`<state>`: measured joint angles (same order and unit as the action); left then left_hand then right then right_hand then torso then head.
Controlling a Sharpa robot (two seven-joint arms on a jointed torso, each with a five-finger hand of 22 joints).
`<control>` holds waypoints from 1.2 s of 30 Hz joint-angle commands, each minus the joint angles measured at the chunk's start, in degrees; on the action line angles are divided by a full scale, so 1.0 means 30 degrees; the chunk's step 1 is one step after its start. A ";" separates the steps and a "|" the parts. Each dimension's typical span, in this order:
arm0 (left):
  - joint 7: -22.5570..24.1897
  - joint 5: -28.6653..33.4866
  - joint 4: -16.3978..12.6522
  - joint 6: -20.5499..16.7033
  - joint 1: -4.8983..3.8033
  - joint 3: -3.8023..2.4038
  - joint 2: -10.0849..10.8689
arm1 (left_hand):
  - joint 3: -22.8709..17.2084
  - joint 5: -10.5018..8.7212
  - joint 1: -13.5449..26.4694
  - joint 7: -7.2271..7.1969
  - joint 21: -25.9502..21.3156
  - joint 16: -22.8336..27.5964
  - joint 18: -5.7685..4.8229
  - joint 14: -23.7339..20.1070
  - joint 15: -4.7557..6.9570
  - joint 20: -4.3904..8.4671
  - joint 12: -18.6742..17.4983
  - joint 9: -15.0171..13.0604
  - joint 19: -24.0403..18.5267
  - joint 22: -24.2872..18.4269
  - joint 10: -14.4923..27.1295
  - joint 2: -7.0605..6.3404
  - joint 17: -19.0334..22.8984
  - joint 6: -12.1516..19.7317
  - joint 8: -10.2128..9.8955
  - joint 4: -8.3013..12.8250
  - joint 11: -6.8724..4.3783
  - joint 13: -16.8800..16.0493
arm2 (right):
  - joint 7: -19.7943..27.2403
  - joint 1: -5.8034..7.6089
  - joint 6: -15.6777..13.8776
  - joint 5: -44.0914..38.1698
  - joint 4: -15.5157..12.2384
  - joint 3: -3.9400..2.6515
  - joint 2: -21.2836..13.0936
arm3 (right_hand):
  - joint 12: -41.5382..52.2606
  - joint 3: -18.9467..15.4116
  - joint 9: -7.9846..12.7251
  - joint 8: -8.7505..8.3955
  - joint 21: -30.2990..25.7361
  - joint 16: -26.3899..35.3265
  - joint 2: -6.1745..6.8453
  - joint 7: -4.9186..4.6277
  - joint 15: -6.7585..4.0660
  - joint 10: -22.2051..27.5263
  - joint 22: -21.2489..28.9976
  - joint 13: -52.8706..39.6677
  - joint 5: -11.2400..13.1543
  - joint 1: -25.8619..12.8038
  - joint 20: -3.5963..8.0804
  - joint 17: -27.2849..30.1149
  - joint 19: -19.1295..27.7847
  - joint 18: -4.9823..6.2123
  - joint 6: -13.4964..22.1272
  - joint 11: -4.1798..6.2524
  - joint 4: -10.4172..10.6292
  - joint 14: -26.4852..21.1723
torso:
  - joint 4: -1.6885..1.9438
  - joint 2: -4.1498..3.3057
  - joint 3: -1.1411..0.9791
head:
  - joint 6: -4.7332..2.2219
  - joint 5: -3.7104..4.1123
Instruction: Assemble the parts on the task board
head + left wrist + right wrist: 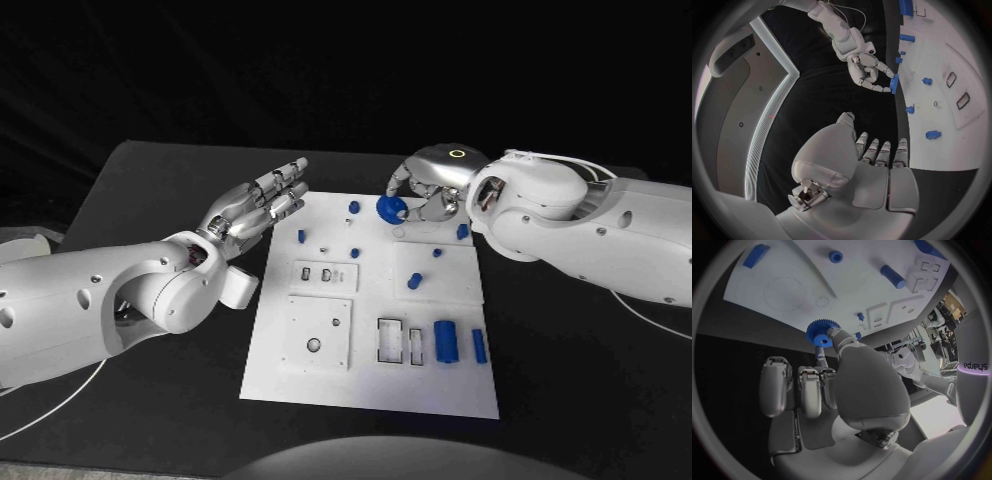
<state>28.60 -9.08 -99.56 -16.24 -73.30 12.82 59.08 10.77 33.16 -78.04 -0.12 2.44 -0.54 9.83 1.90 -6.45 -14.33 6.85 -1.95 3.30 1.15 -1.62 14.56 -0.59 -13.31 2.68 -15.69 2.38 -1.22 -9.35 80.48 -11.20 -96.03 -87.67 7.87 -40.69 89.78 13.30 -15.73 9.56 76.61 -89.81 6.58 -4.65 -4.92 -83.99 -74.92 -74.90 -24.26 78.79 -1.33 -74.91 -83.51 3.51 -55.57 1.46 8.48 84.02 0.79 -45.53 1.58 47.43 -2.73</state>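
A blue gear (pixel 391 208) is pinched in the fingers of the right hand (pixel 433 190) over the far edge of the white task board (pixel 375 385). The left hand (pixel 260 208) hovers beside the board over the black tabletop (pixel 144 190), fingers straight and slightly spread, holding nothing.

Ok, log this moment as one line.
right robot hand: holds blue gear over board far edge | left robot hand: open, beside board, holds nothing

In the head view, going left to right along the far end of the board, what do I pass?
Left robot hand → small blue peg → blue gear held by right robot hand over the task board.
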 commanded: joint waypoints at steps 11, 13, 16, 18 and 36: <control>0.0268 -0.0020 -0.0047 0.0377 0.0000 -0.0002 0.0079 | -0.0010 -0.0037 -0.0051 -0.0042 0.0091 -0.0029 0.0194 0.0011 -0.0155 -0.0131 0.0048 -0.0022 0.0022 0.0014 0.0003 -0.0093 -0.0031 -0.0099 0.0133 -0.0100 0.0177 -0.0026 | -0.0148 -0.0124 0.1519 -0.0617 0.0856 -0.0014 0.1733 | 0.0073 0.0055 -0.1614 0.1091 -0.0095 -0.0064 -0.0031 0.0338 0.0034 -0.2002 -0.3197 -0.5032 0.0201 -0.0318 -0.0090 -0.5029 -0.0036 -0.0091 -0.0647 -0.0077 0.0024 0.1993 | 0.0021 -0.0049 -0.0010 | 0.0017 0.0036; 0.0271 -0.0020 -0.0059 0.0367 0.0000 -0.0002 0.0103 | -0.0004 -0.0038 -0.0044 -0.0042 0.0095 -0.0028 0.0192 0.0010 -0.0155 -0.0134 0.0049 -0.0024 0.0027 0.0016 0.0002 -0.0102 -0.0031 -0.0109 0.0137 -0.0106 0.0173 -0.0026 | -0.0162 -0.0152 0.1457 -0.0619 0.1030 -0.0014 0.1935 | 0.0073 0.0058 -0.1616 0.1090 -0.0093 -0.0064 -0.0034 0.0337 0.0036 -0.2002 -0.3198 -0.5032 0.0209 -0.0319 -0.0090 -0.5029 -0.0037 -0.0091 -0.0645 -0.0078 0.0022 0.1993 | 0.0026 -0.0051 -0.0003 | 0.0033 0.0026; 0.0255 -0.0020 -0.0062 0.0377 0.0000 -0.0002 0.0101 | -0.0004 -0.0037 -0.0043 -0.0043 0.0096 -0.0029 0.0192 0.0011 -0.0155 -0.0134 0.0052 -0.0024 0.0028 0.0016 0.0001 -0.0102 -0.0031 -0.0109 0.0138 -0.0107 0.0173 -0.0026 | -0.0206 -0.0199 0.1390 -0.0622 0.1284 -0.0015 0.2216 | 0.0073 0.0061 -0.1618 0.1089 -0.0091 -0.0064 -0.0039 0.0336 0.0038 -0.2002 -0.3200 -0.5032 0.0220 -0.0320 -0.0091 -0.5029 -0.0039 -0.0092 -0.0643 -0.0078 0.0020 0.1993 | 0.0025 -0.0039 0.0009 | 0.0083 0.0000; 0.0242 -0.0020 -0.0063 0.0392 0.0000 -0.0002 0.0085 | -0.0004 -0.0034 -0.0042 -0.0043 0.0099 -0.0029 0.0192 0.0012 -0.0154 -0.0135 0.0057 -0.0024 0.0032 0.0017 0.0000 -0.0103 -0.0032 -0.0109 0.0139 -0.0109 0.0172 -0.0027 | -0.0253 -0.0230 0.1382 -0.0622 0.1427 -0.0015 0.2394 | 0.0073 0.0061 -0.1620 0.1087 -0.0099 -0.0064 -0.0041 0.0331 0.0040 -0.2002 -0.3197 -0.5032 0.0229 -0.0324 -0.0092 -0.5029 -0.0035 -0.0090 -0.0639 -0.0078 0.0020 0.1993 | 0.0006 -0.0029 0.0007 | 0.0105 -0.0016; 0.0253 -0.0020 -0.0024 0.0395 0.0000 -0.0004 -0.0010 | -0.0013 0.0001 -0.0045 -0.0040 0.0108 -0.0028 0.0193 0.0011 -0.0152 -0.0144 0.0057 -0.0024 0.0045 0.0021 -0.0004 -0.0098 -0.0031 -0.0110 0.0147 -0.0114 0.0167 -0.0027 | -0.0540 -0.0341 0.1490 -0.0631 0.2139 -0.0016 0.3422 | 0.0073 0.0105 -0.1637 0.0892 -0.0216 -0.0064 -0.0105 0.0239 0.0099 -0.2002 -0.3181 -0.5032 0.0672 -0.0467 -0.0141 -0.5029 0.0006 -0.0070 -0.0332 -0.0123 -0.0042 0.1993 | 0.0004 -0.0014 0.0005 | 0.0140 0.0097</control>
<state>28.64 -9.06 -99.58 -16.18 -73.29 12.82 59.18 10.78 33.16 -78.10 -0.12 2.44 -0.54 9.83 1.90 -6.45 -14.33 6.85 -1.95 3.30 1.14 -1.62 14.62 -0.63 -13.31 2.78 -15.69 2.38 -1.22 -10.25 79.51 -7.23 -97.29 -81.43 7.86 -30.56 89.78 13.29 -15.73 10.16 76.16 -89.81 6.73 -4.65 -4.92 -83.99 -74.90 -74.94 -22.48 77.70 -1.33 -74.90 -83.51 3.50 -55.58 1.47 8.47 84.02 0.79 -45.56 1.59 47.86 -2.49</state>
